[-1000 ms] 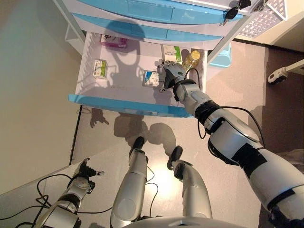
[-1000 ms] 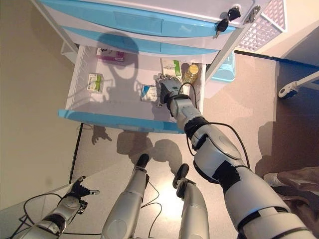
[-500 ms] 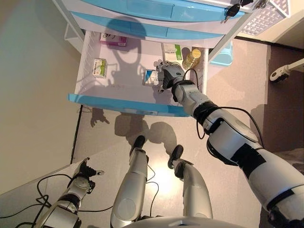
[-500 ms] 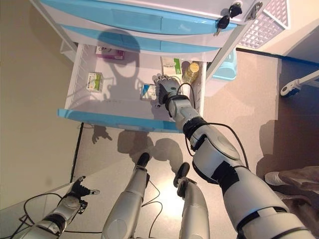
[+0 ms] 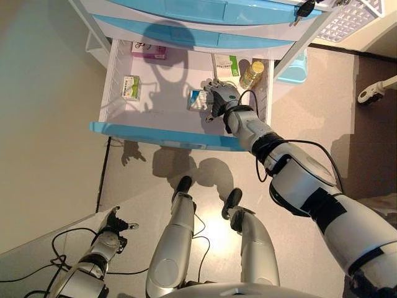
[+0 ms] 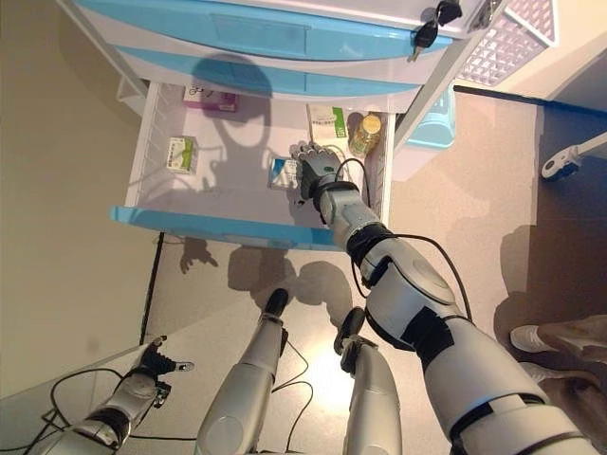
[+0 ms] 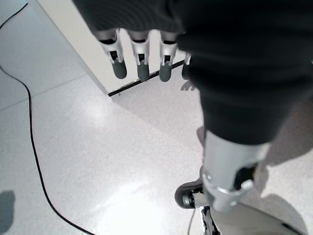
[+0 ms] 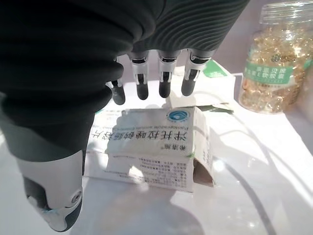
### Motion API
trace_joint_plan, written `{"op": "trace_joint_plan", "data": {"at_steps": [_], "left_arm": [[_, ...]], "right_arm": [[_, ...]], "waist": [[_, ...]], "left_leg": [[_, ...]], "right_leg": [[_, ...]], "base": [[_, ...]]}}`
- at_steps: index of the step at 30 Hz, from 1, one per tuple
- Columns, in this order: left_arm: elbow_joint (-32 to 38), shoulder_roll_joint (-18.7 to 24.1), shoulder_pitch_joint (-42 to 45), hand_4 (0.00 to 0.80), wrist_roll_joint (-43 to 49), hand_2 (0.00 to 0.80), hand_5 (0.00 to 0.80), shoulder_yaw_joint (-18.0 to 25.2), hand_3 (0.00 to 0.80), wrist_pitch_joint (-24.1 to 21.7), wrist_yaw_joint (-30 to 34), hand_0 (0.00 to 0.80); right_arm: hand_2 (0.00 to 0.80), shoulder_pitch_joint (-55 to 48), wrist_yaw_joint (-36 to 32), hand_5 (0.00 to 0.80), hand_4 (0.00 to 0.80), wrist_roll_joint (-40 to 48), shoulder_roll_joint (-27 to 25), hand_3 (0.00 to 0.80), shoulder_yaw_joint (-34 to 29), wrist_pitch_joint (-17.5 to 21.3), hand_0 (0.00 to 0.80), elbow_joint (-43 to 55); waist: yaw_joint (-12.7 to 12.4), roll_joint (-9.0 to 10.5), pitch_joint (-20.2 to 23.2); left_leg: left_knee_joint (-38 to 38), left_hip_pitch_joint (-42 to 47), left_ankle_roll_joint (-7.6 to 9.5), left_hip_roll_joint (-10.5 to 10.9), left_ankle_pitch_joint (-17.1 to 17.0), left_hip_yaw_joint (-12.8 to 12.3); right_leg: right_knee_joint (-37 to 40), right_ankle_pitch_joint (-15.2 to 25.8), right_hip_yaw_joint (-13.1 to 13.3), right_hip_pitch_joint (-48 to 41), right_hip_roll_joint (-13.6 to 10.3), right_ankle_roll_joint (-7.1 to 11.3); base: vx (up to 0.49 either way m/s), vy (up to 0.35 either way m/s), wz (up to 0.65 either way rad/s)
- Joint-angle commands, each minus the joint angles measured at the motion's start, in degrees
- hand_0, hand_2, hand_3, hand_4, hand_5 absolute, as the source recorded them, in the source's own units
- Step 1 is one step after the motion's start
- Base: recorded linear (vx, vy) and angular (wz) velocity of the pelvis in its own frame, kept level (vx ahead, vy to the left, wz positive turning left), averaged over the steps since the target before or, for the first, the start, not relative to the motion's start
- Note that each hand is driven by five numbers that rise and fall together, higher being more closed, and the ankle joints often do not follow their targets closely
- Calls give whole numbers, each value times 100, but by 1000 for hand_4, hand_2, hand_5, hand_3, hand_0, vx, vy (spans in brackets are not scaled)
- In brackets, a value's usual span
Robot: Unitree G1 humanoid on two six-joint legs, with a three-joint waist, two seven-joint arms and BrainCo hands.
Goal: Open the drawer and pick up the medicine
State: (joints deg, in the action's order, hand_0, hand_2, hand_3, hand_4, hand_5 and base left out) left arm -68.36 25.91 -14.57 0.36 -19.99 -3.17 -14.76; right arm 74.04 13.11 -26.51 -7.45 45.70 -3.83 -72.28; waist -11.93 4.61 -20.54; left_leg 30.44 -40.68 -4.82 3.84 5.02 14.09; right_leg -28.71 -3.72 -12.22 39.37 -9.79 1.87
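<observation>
The bottom drawer (image 5: 161, 135), white with a blue front, stands pulled out. In its middle lies a white and blue medicine box (image 5: 196, 100). My right hand (image 5: 222, 99) is inside the drawer, right over that box. The right wrist view shows its fingers (image 8: 165, 83) relaxed and straight above the box (image 8: 156, 142), with the thumb apart on the box's other side, open and closed on nothing. My left hand (image 5: 113, 225) hangs open low at the lower left, near the floor.
The drawer also holds a jar of yellow capsules (image 5: 251, 74), a green and white box (image 5: 224, 65), a pink box (image 5: 147, 51) and a small green box (image 5: 131, 87). Shut blue drawers with keys (image 5: 304, 9) lie above. A light blue bin (image 5: 296, 67) and a person's shoe (image 6: 531, 336) are to the right.
My right hand has edged slightly left, further over the white and blue box. The whole view has shifted a little. The left hand has not moved.
</observation>
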Motion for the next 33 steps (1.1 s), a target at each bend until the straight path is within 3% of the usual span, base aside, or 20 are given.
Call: {"op": "trace_joint_plan", "data": {"at_steps": [1, 3, 7, 8, 9, 10, 11, 12, 13, 15, 16, 22, 23, 24, 26, 27, 29, 30, 31, 33], "left_arm": [[-82, 107, 78, 0, -168, 0, 0, -3, 0, 4, -115, 0], [-77, 100, 70, 0, -173, 0, 0, -9, 0, 7, -120, 0], [-61, 93, 85, 0, -195, 0, 0, -9, 0, 1, -122, 0], [-64, 95, 91, 0, -203, 0, 0, -17, 0, -2, -133, 0], [-60, 96, 81, 0, -203, 0, 0, -18, 0, -3, -134, 0], [-46, 87, 100, 0, -226, 0, 0, -22, 0, -8, -140, 0], [-44, 84, 103, 0, -234, 0, 0, -20, 0, -12, -141, 0], [-45, 85, 88, 0, -234, 0, 0, -19, 0, -13, -144, 0], [-39, 82, 101, 0, -240, 0, 0, -22, 0, -10, -146, 0], [-27, 69, 96, 0, -244, 0, 0, -28, 0, -8, -157, 0], [-31, 68, 106, 0, -244, 0, 0, -27, 0, -7, -156, 0], [-24, 41, 126, 0, -250, 0, 0, -36, 0, -10, -156, 0], [-20, 41, 115, 0, -250, 0, 0, -36, 0, -11, -156, 0], [-15, 40, 124, 0, -265, 0, 0, -18, 0, -14, -152, 0], [-21, 23, 131, 0, -264, 0, 0, -21, 0, -7, -147, 0], [-19, 19, 122, 0, -268, 0, 0, -14, 0, -8, -144, 0], [-29, 13, 131, 0, -270, 0, 0, -10, 0, -3, -150, 0], [-24, 7, 127, 0, -266, 0, 0, -4, 0, -3, -145, 0], [-29, 2, 138, 0, -265, 0, 0, -7, 0, -4, -150, 0], [-33, -10, 149, 0, -270, 0, 0, -13, 0, -6, -145, 0]], "right_arm": [[0, 561, 218, 0, 0, -130, -101, 0, -76, 8, 0, -124], [0, 560, 233, 0, 0, -119, -118, 0, -99, 4, 0, -119], [0, 579, 274, 0, 0, -74, -175, 0, -159, -19, 0, -148], [0, 572, 297, 0, 0, -49, -181, 0, -179, -26, 0, -158], [0, 582, 299, 0, 0, -50, -189, 0, -180, -28, 0, -157], [0, 588, 325, 0, 0, -6, -219, 0, -211, -34, 0, -188], [0, 592, 327, 0, 0, 8, -235, 0, -226, -40, 0, -204], [0, 604, 350, 0, 0, 20, -269, 0, -258, -49, 0, -215], [0, 590, 360, 0, 0, 43, -278, 0, -274, -48, 0, -218], [0, 580, 367, 0, 0, 65, -330, 0, -293, -54, 0, -230], [0, 571, 365, 0, 0, 65, -323, 0, -291, -53, 0, -231], [0, 529, 340, 0, 0, 44, -329, 0, -292, -61, 0, -273], [232, 538, 342, 232, 232, 43, -336, 232, -294, -62, 232, -273], [800, 520, 327, 800, 800, 36, -316, 800, -284, -58, 800, -267], [800, 505, 321, 800, 800, 26, -318, 800, -290, -59, 800, -265], [800, 511, 321, 800, 800, 22, -325, 800, -288, -59, 800, -263], [800, 490, 321, 800, 800, 28, -318, 800, -290, -55, 800, -255], [800, 496, 324, 800, 800, 28, -327, 800, -291, -52, 800, -246], [800, 480, 320, 800, 800, 22, -317, 800, -285, -50, 800, -246], [800, 460, 315, 800, 800, 13, -320, 800, -293, -53, 800, -250]], "waist": [[-16, -121, -133], [-12, -134, -145], [-9, -155, -143], [-8, -151, -137], [-8, -162, -143], [-11, -164, -137], [-10, -171, -133], [-10, -190, -141], [-11, -180, -135], [-9, -203, -131], [-9, -191, -125], [1, -221, -126], [1, -233, -132], [5, -224, -124], [10, -228, -123], [13, -241, -129], [19, -233, -130], [20, -246, -138], [27, -235, -133], [36, -241, -127]], "left_leg": [[-155, -66, 590, 396, -66, -347], [-239, -119, 596, 397, -278, -362], [-240, -123, 601, 397, -281, -364], [-153, -73, 597, 401, -66, -357], [-234, -134, 601, 400, -281, -367], [-138, -94, 599, 404, -61, -364], [-152, -94, 599, 406, -71, -364], [-234, -156, 606, 405, -288, -378], [-143, -100, 602, 408, -67, -366], [-241, -170, 607, 419, -296, -379], [-159, -110, 603, 420, -82, -369], [-145, -118, 603, 415, -72, -373], [-228, -178, 607, 414, -288, -383], [-153, -120, 603, 417, -72, -375], [-155, -120, 601, 420, -76, -378], [-232, -187, 607, 419, -291, -389], [-143, -131, 601, 418, -77, -374], [-226, -194, 606, 412, -291, -379], [-134, -135, 601, 412, -71, -373], [-129, -136, 599, 405, -67, -382]], "right_leg": [[-98, -64, 181, -251, 36, 342], [-7, 122, 147, -205, 28, 300], [-20, 122, 159, -198, 23, 307], [-118, -60, 199, -229, 25, 351], [-29, 124, 160, -182, 17, 307], [-122, -61, 196, -223, 22, 354], [-108, -52, 193, -223, 21, 356], [-26, 130, 157, -167, 15, 313], [-119, -58, 197, -213, 18, 357], [-25, 135, 161, -154, 6, 315], [-115, -49, 200, -201, 13, 359], [-134, -64, 213, -186, 15, 355], [-44, 120, 174, -139, 8, 311], [-136, -62, 215, -171, 13, 353], [-131, -61, 220, -173, 13, 356], [-49, 121, 186, -116, 9, 311], [-160, -67, 230, -151, 17, 352], [-80, 111, 197, -104, 15, 307], [-173, -77, 233, -151, 21, 346], [-174, -78, 233, -151, 16, 342]], "base": [[94, -15, 2], [-41, 15, 1], [3, 4, 0], [0, 0, 0], [89, -9, -2], [0, 0, 0], [0, 0, 0], [5, 7, -3], [-80, 22, -3], [8, 2, -2], [98, -13, -1], [3, 1, 0], [0, 0, 0], [0, 0, 0], [10, 2, 0], [0, 0, 0], [0, 0, 0], [0, 0, 0], [0, 0, 0], [4, 4, -1]]}}
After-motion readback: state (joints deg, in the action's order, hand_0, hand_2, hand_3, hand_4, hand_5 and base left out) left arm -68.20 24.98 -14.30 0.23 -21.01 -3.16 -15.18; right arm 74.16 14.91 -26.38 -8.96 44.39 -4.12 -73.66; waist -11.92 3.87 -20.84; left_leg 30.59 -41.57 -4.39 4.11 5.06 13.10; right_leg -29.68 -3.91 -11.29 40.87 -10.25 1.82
